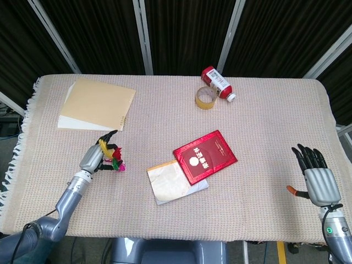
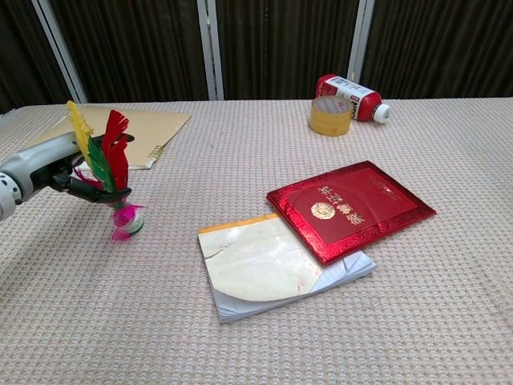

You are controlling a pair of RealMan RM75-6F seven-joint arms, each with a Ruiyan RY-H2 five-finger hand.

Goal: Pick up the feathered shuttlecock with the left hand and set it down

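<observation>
The feathered shuttlecock [image 2: 106, 164] has yellow, green and red feathers and a pink-fringed round base. It stands nearly upright at the left of the table, its base above the cloth. My left hand [image 2: 46, 168] reaches in from the left edge and grips it with dark fingers [image 2: 86, 189] just below the feathers. In the head view the shuttlecock [image 1: 113, 157] shows right of the left hand [image 1: 92, 158]. My right hand [image 1: 316, 175] hovers at the table's front right, fingers spread, holding nothing.
A red booklet [image 2: 349, 207] overlaps a white notebook [image 2: 268, 269] at the middle. A tan folder on white paper [image 1: 97, 104] lies at back left. A tape roll [image 2: 331, 116] and a lying red bottle [image 2: 351, 94] sit at the back.
</observation>
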